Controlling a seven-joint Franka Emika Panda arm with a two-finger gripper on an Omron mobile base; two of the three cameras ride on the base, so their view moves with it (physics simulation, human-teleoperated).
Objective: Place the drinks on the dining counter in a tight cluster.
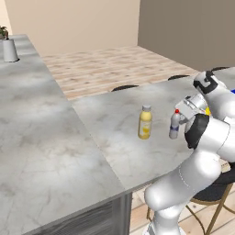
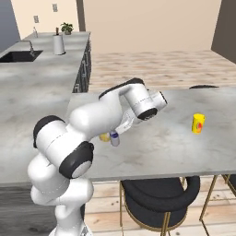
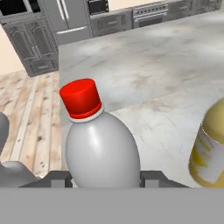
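My gripper (image 1: 179,121) is shut on the slim silver-grey drink with a red cap (image 1: 174,125), which stands upright low over the dining counter (image 1: 114,114). In the hand view this bottle (image 3: 101,153) sits between the two finger tips of the gripper (image 3: 105,177). Just to its side, a short gap away, stands the wider yellow drink with a pale cap (image 1: 145,123), seen at the right edge of the hand view (image 3: 210,153). From the right base view the arm hides most of the yellow bottle (image 2: 105,137) and part of the grey one (image 2: 114,138).
A small yellow container with a red mark (image 2: 198,123) stands further along the slab. Black stools (image 2: 156,193) sit under the counter's edge. The cabinet counter (image 1: 36,137) adjoins on the left, carrying a white roll (image 1: 10,49), a plant (image 2: 67,27) and a sink (image 2: 18,55).
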